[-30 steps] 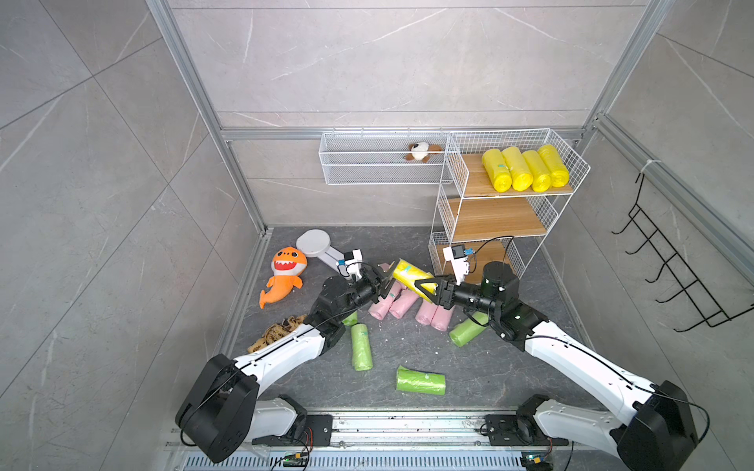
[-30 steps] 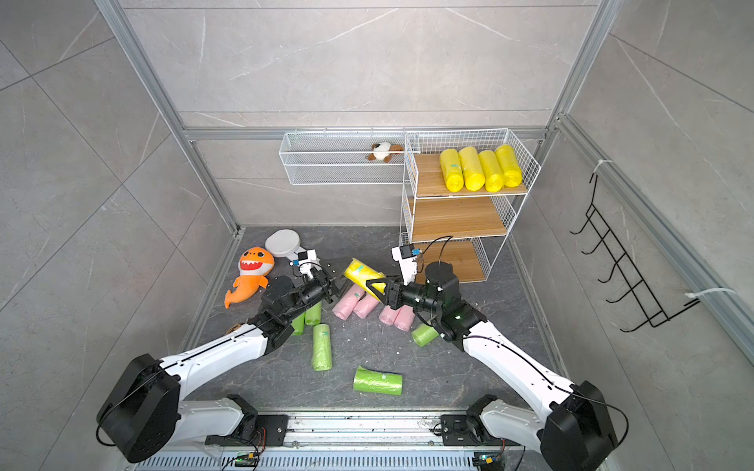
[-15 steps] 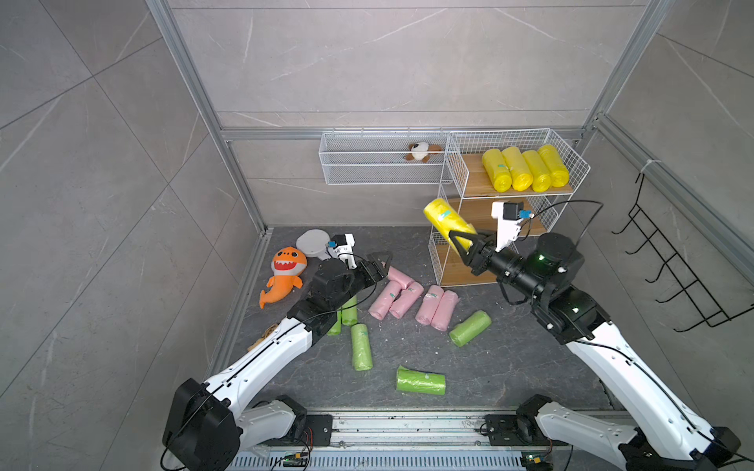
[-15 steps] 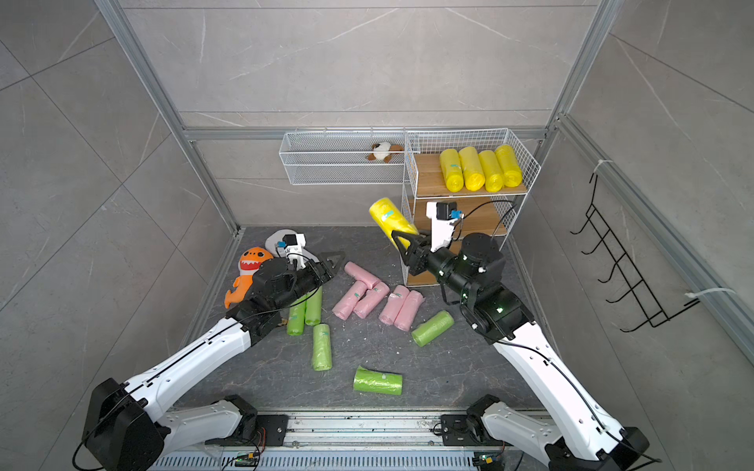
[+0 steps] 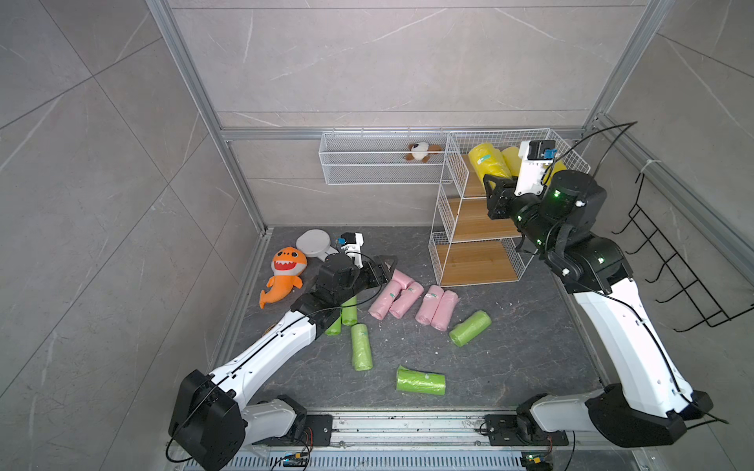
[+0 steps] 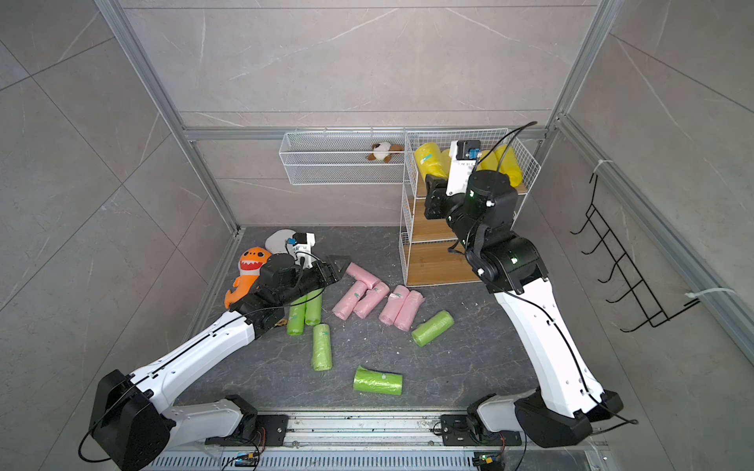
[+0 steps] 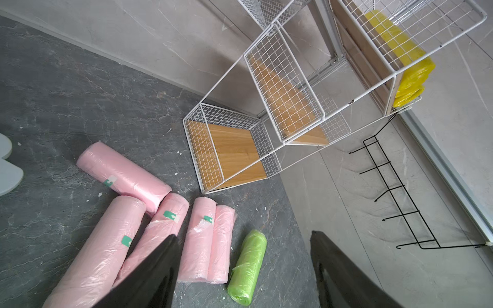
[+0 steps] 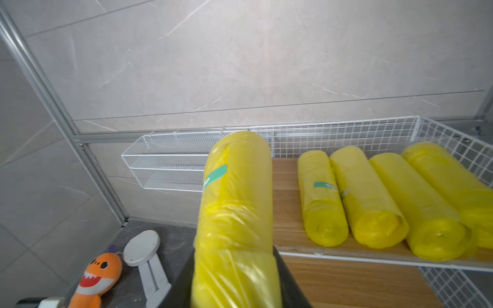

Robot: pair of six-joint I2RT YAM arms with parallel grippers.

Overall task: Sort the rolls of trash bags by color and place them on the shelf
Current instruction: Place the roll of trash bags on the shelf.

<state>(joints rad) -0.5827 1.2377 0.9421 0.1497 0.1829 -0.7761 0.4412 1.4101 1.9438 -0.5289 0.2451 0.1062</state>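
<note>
Four yellow rolls [image 8: 373, 197] lie on the top board of the shelf [image 5: 444, 228], upper right. The right fingers [image 8: 289, 288] squeeze the fifth yellow roll [image 8: 234, 213] near them. Five pink rolls [image 5: 408, 299] and five green rolls [image 5: 361, 346] wait on the floor [image 5: 510, 346]. The left fingers [image 7: 149, 277] are spread, empty.

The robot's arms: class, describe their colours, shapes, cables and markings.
Left arm and right arm: white tapered shells, black rounded joints, black cables alongside. Left claw and right claw are black, each with a white camera block bearing a blue plug. Green lights dot the right arm.
</note>
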